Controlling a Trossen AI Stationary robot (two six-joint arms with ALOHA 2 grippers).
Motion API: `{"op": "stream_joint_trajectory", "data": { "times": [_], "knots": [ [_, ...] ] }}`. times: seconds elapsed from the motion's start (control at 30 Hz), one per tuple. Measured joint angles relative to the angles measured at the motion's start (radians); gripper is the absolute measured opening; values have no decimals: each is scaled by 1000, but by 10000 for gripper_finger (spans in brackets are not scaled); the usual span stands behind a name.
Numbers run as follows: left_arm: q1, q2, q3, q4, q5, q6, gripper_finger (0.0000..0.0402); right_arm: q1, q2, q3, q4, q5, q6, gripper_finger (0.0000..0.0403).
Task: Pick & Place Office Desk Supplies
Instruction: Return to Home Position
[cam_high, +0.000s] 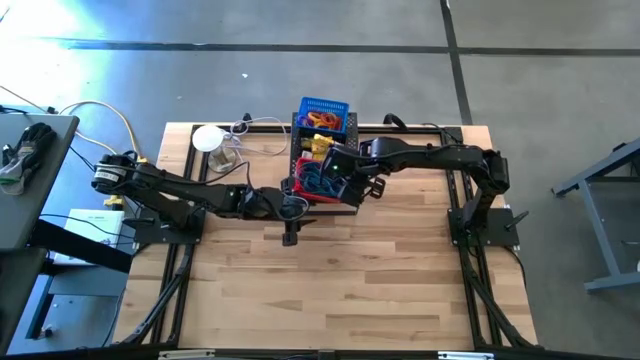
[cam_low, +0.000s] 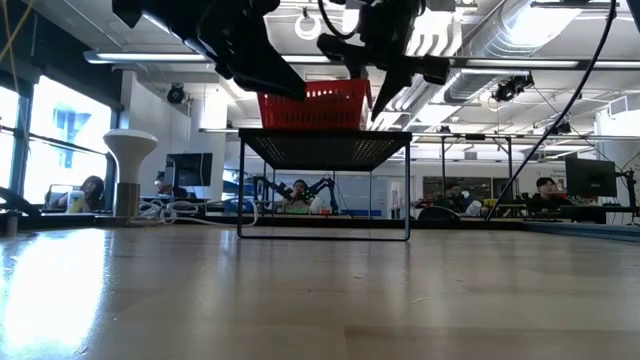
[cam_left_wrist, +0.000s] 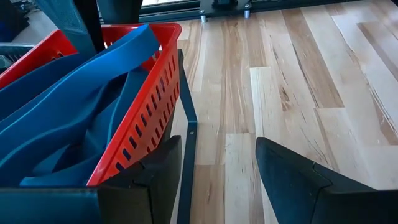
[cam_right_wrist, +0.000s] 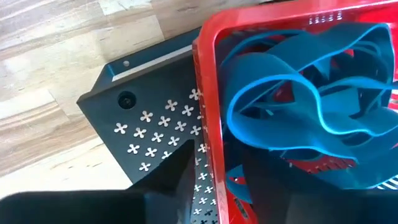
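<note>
L tool (cam_left_wrist: 217, 143) spread, empty, just beside red bin (cam_left_wrist: 147, 102), near-left side. R tool (cam_high: 365, 185) over bin, prob. spread. Blue bands (cam_right_wrist: 292, 106) inside bin on shelf (cam_right_wrist: 149, 124). Rec.: stay at red bin, then close both tools on its rim.

Near table (cam_high: 350, 290) half open; shelf (cam_low: 325, 148), red bin (cam_low: 315, 108) block far centre.

From above I get soft, even light across the wooden surface (cam_high: 350, 280), with only faint shadows under the arms (cam_high: 180, 190). At table height the view is backlit: windows (cam_low: 60, 130) at nine o'clock and ceiling lights (cam_low: 470, 30) at one o'clock turn the arms into black shapes, and a pale sheen lies on the surface at eight o'clock. The fingers (cam_left_wrist: 292, 180) of my left claw (cam_left_wrist: 216, 144) show dark against bright wood.
</note>
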Motion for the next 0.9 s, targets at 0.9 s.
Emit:
{"op": "stream_joint_trajectory", "data": {
  "times": [0.9],
  "knots": [
    [0, 0, 0, -37, -36, -27, 198, 111, -5, 0, -65, 620, 333, 128]
  ]
}}
